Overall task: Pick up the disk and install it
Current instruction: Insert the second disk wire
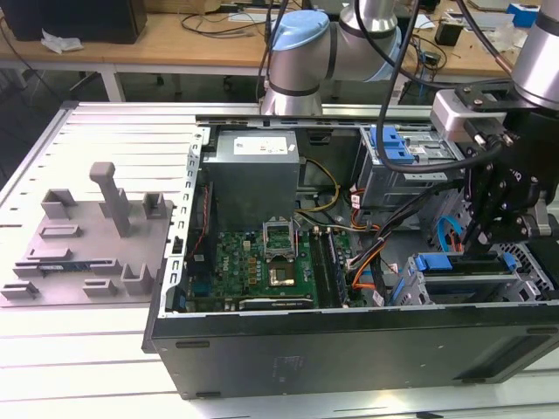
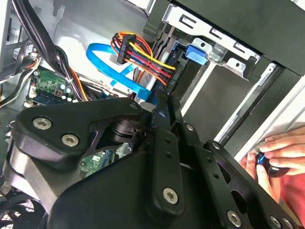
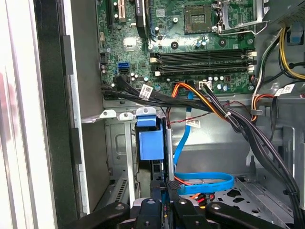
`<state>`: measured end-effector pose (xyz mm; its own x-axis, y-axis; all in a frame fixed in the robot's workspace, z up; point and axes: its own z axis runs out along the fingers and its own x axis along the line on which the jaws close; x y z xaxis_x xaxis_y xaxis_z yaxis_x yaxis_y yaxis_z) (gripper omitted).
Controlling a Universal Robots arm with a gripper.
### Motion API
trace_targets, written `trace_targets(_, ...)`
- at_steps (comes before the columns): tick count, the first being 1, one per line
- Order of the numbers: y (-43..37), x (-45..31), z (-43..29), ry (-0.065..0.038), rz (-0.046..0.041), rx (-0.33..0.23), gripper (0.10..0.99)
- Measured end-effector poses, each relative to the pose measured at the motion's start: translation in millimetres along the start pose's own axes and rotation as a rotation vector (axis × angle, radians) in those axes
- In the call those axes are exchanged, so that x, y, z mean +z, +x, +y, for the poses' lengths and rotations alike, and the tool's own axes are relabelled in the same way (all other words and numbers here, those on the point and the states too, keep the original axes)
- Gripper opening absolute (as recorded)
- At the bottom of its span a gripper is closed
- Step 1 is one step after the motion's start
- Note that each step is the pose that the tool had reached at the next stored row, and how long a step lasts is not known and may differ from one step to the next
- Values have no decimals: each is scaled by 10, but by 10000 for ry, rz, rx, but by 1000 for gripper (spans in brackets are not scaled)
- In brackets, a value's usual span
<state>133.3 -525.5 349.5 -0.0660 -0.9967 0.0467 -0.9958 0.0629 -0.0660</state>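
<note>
Honestly, the gripper (image 3: 165,191) looks pinched shut on the disk (image 3: 151,143), already standing on edge in the drive cage (image 3: 114,143) at the computer case (image 1: 262,345) corner, so I'd push straight, minding the cables (image 3: 205,183).

- This is a robotics lab or electronics workshop.
- An opened black desktop computer case (image 1: 349,345) lies on a slotted aluminium worktable (image 1: 113,131), its green motherboard (image 1: 262,266) exposed.
- Grey plastic fixture blocks (image 1: 87,236) sit beside it.
- Behind, wooden benches (image 1: 175,39) carry loose cables and gear.
</note>
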Motion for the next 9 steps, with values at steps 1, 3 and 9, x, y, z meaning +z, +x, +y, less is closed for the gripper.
trace_targets(1,0,5,-1,0,0,0,161)
trace_targets(3,0,10,-2,0,1,-1,161)
trace_targets(9,2,29,-4,0,0,-1,161)
